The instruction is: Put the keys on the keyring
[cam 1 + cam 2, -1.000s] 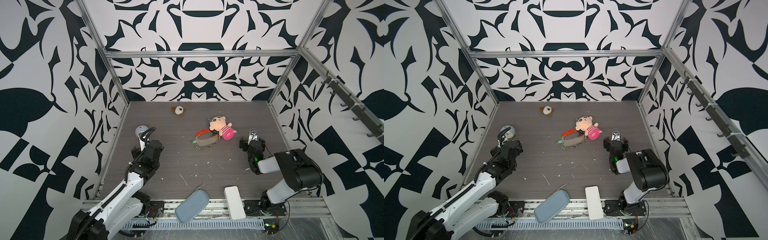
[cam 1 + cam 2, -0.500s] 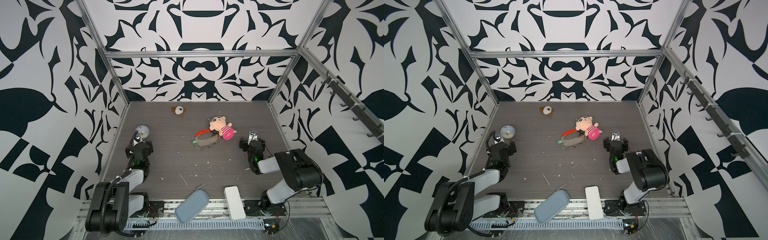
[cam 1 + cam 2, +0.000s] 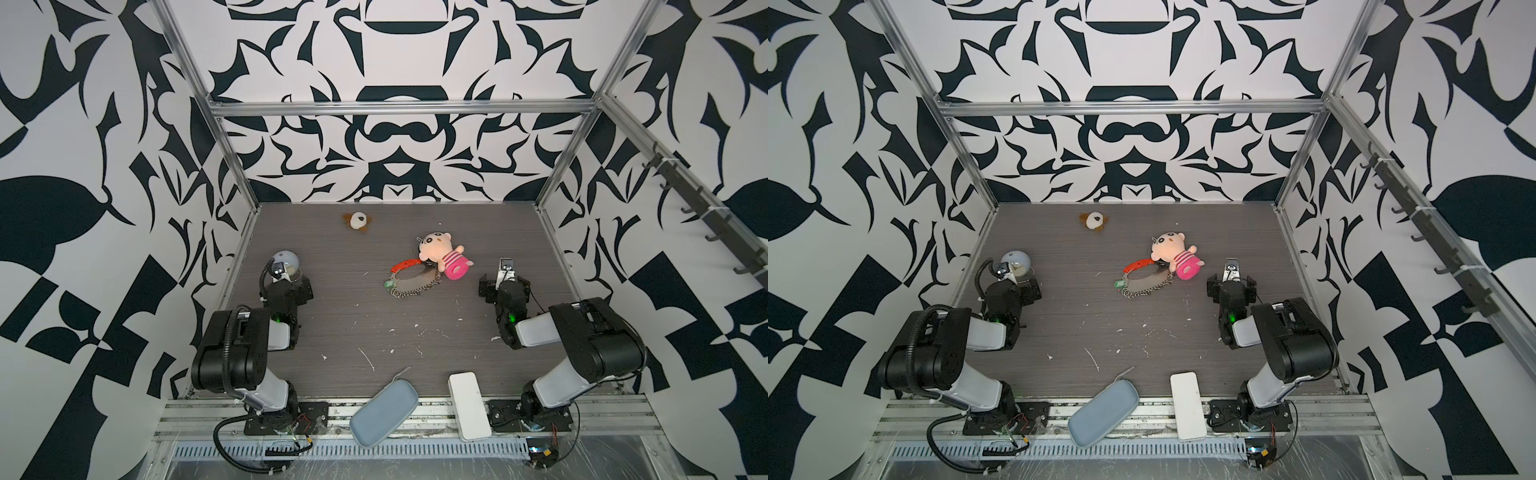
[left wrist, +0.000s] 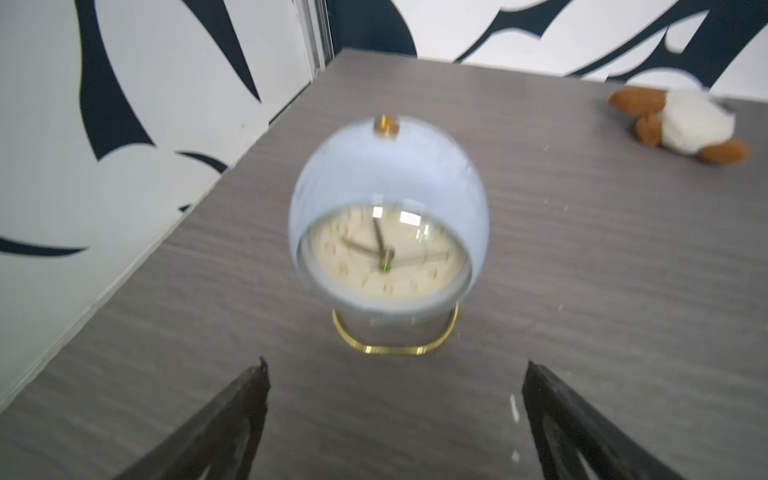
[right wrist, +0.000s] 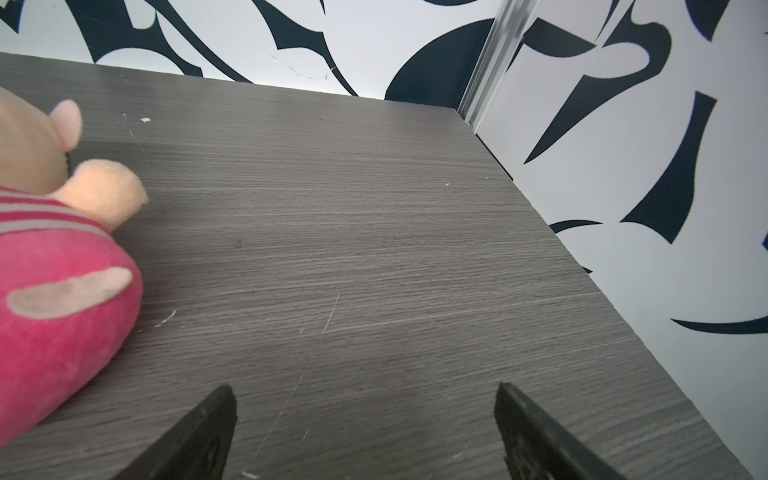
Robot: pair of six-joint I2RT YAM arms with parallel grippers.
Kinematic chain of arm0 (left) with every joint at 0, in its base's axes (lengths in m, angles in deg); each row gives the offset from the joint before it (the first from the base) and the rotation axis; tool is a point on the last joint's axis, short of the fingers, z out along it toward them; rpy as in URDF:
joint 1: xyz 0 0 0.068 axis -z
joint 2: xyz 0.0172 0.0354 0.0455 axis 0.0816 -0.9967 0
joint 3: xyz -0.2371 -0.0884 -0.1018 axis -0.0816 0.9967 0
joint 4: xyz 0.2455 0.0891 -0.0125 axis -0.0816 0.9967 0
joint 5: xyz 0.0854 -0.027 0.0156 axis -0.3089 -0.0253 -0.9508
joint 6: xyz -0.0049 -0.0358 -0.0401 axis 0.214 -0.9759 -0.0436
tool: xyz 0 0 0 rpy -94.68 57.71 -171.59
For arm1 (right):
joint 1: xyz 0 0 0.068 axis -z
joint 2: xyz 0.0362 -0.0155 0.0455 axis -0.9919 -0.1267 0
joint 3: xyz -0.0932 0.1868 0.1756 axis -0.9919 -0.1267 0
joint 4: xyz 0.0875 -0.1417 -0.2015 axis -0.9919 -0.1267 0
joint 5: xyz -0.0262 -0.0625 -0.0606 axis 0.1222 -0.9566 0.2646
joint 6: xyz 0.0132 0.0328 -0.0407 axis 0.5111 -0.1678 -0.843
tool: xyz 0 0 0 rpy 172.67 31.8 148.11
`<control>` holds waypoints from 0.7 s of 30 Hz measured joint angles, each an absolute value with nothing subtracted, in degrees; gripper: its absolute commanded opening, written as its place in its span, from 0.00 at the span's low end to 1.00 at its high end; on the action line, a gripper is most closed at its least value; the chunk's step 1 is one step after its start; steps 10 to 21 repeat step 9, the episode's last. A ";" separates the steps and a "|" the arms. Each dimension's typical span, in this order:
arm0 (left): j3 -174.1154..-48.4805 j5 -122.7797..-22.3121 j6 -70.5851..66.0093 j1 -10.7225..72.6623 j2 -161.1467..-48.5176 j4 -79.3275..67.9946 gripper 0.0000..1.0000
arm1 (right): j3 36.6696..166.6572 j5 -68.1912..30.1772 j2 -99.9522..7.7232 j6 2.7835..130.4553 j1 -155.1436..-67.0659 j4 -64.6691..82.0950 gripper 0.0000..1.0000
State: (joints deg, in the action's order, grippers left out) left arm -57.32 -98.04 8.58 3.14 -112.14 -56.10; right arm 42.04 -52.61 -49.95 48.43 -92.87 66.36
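Matt grey woodgrain table [image 3: 478, 249]; plush cloth doll [image 3: 442, 255]; glossy red plastic keyring [image 3: 409, 276] with metal rings.

- Plush toys: two, a pink doll [image 3: 442, 257] and a small brown-and-white animal [image 3: 356, 221].
- Clock [image 3: 286, 260]: one.
- Keyring [image 3: 406, 264]: one.
- Green key [image 3: 388, 284]: one.
- Blue-grey case [image 3: 383, 409]: one.
- White box [image 3: 469, 405]: one.
- Robot arms: two, left arm [image 3: 232, 345] and right arm [image 3: 590, 340].
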 measured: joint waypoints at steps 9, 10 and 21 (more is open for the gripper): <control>-59.68 -99.00 7.77 3.14 -112.05 -55.36 1.00 | 42.32 -52.22 -49.95 48.45 -92.87 65.93 1.00; -59.68 -99.00 7.77 3.14 -112.05 -55.36 1.00 | 42.32 -52.22 -49.95 48.45 -92.87 65.93 1.00; -59.68 -99.00 7.77 3.14 -112.05 -55.36 1.00 | 42.32 -52.22 -49.95 48.45 -92.87 65.93 1.00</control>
